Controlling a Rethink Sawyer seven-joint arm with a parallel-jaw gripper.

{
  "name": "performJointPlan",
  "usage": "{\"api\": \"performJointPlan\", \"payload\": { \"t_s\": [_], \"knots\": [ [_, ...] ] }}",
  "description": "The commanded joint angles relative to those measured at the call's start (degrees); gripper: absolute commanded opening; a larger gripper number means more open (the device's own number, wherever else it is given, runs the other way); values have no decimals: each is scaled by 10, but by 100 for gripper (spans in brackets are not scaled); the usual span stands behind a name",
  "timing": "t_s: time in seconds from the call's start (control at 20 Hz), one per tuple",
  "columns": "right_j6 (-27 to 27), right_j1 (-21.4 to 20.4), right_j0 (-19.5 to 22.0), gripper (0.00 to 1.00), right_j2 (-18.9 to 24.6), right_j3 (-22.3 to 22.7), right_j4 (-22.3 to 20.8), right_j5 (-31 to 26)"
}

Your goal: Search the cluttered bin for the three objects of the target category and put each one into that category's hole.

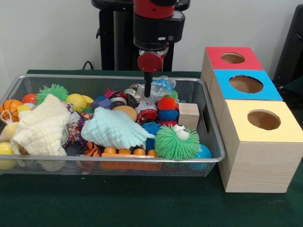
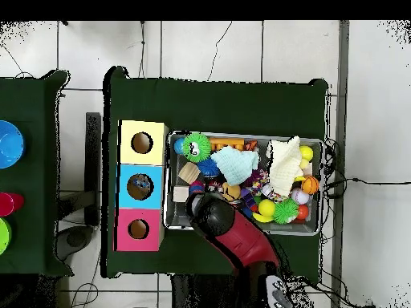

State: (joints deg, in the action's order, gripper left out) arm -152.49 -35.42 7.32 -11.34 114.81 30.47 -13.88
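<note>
The wire mesh bin (image 1: 118,77) lies on the green table, full of toys; it also shows in the overhead view (image 2: 241,233). My gripper (image 1: 148,93) hangs over its far middle, tips down among the clutter beside a crumpled clear plastic item (image 1: 162,85). I cannot tell if it holds anything. In the overhead view the arm's head (image 2: 211,214) hides it. The blue-topped box's hole (image 1: 245,84) is to the right of the bin and shows in the overhead view (image 2: 140,186).
A red-topped box (image 1: 233,57) and a yellow-topped box (image 1: 263,119) flank the blue one. In the bin: a green spiky ball with eyes (image 1: 176,142), a mint cloth (image 1: 116,128), a cream cloth (image 1: 41,125), a wooden block (image 1: 188,115).
</note>
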Motion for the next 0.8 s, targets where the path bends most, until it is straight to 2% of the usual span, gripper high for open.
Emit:
{"api": "performJointPlan", "payload": {
  "t_s": [0.05,0.35,0.8],
  "knots": [
    [-72,8,24,100,19,-16,13,-23],
    [-75,2,11,100,-1,-29,8,-54],
    [-67,15,18,100,4,-37,7,-47]
  ]
}}
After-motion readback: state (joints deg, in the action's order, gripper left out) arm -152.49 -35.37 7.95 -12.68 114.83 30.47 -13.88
